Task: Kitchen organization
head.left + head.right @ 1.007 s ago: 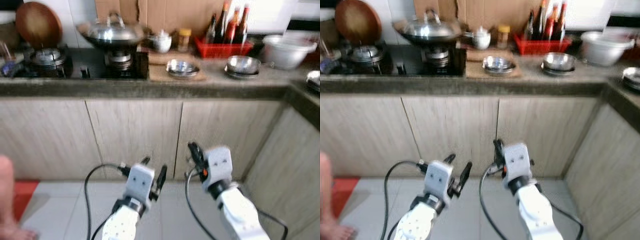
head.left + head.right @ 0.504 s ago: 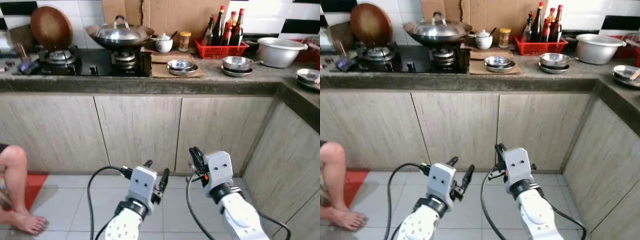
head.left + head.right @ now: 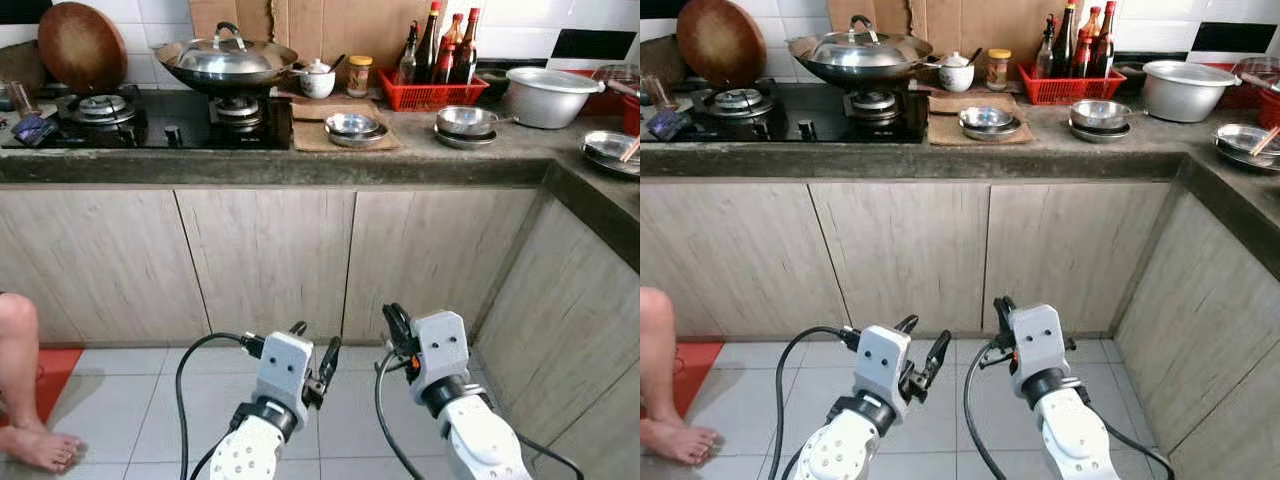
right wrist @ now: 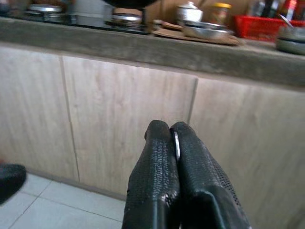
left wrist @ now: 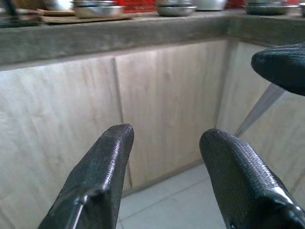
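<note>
A grey stone counter (image 3: 300,166) runs across in front of me above pale wood cabinet doors (image 3: 265,260). On it stand a lidded wok (image 3: 222,62) on a gas stove (image 3: 130,112), stacked steel bowls (image 3: 352,128), another steel bowl (image 3: 464,121), a red basket (image 3: 432,96) of bottles and a large metal pot (image 3: 552,95). My left gripper (image 3: 315,340) hovers low over the tiled floor, open and empty, facing the cabinets. Beside it my right gripper (image 3: 393,322) is shut, its fingers (image 4: 162,143) pressed together on a thin metal object.
A person's bare leg and foot (image 3: 22,400) are at the far left beside a red mat (image 3: 55,368). The counter turns a corner on the right, carrying a steel dish (image 3: 612,150). A round wooden board (image 3: 75,45) leans behind the stove. Tiled floor (image 3: 140,400) lies below the cabinets.
The camera has shifted and the picture has sharpened from an earlier blur. Both grippers keep the same pose, left open and right shut.
</note>
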You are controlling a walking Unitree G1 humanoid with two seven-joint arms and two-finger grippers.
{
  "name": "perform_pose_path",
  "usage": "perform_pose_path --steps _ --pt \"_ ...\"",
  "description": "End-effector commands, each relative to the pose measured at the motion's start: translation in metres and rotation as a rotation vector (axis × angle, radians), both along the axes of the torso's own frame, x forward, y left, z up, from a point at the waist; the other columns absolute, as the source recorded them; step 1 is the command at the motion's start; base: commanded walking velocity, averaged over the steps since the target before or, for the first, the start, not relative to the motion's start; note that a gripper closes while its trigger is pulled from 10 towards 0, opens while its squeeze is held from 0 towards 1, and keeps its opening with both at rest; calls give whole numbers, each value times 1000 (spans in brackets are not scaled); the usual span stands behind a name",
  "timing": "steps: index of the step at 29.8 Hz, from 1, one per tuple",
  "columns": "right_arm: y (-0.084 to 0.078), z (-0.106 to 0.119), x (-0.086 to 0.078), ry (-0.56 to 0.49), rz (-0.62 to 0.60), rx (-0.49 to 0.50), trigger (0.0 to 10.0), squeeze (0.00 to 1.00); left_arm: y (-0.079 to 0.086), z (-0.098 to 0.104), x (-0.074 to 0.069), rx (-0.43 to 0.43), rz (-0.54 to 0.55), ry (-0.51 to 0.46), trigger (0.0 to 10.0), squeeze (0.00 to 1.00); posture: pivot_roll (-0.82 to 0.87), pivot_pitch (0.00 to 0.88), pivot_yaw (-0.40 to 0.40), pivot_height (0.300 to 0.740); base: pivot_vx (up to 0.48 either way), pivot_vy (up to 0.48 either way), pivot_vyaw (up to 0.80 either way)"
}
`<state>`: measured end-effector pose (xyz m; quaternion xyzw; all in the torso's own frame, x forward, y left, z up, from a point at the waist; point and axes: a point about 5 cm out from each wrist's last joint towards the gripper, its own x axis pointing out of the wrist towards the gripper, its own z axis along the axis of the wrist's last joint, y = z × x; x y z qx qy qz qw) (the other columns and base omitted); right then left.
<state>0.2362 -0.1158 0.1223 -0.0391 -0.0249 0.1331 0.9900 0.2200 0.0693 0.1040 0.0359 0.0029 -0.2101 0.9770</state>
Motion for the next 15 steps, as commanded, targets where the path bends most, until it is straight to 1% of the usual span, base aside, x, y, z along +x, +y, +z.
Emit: perform_pose_path --steps 1,3,15 --pt "-2 1 -1 4 -9 -2 10000 0 -2 2 -1 -14 -11 -1 10000 0 -8 0 -49 740 0 0 -800" --pt "-2 1 -1 3 -15 -3 10000 0 -2 3 -1 -17 -12 0 10000 0 -7 0 -49 740 0 0 -800" --pt "-2 1 -1 4 -23 1 10000 0 -2 3 -3 -13 -20 0 10000 0 -9 0 -45 740 0 299 -800"
